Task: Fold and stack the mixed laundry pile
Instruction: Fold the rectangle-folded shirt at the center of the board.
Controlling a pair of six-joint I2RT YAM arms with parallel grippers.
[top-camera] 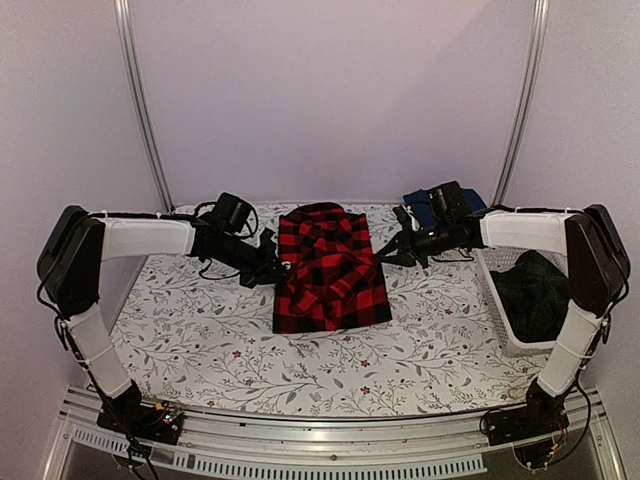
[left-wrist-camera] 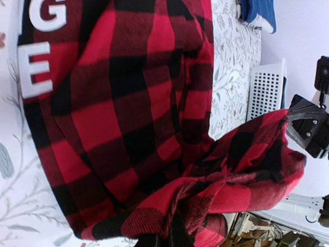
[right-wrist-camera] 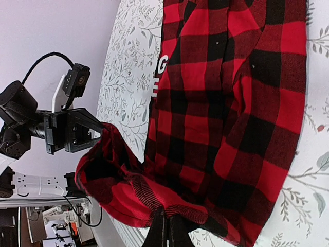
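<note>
The red-and-black checked flannel shirt [top-camera: 328,268] lies spread at the table's middle, white letters on it in the left wrist view [left-wrist-camera: 43,46]. My left gripper [top-camera: 272,268] is shut on the shirt's left side, and cloth bunches over its fingertips [left-wrist-camera: 164,237]. On the shirt's right side my right gripper [top-camera: 388,254] is shut too, pinching a hem [right-wrist-camera: 167,226]. A raised fold of shirt [right-wrist-camera: 118,180] spans between the two grippers. A navy folded garment [top-camera: 424,208] sits at the back right. The dark green plaid garment [top-camera: 532,288] lies in the basket.
A white lattice basket [top-camera: 499,310] stands at the right edge of the table, also seen in the left wrist view [left-wrist-camera: 267,90]. The floral table cloth [top-camera: 200,340] covers the table. Metal frame posts [top-camera: 140,100] rise at the back corners.
</note>
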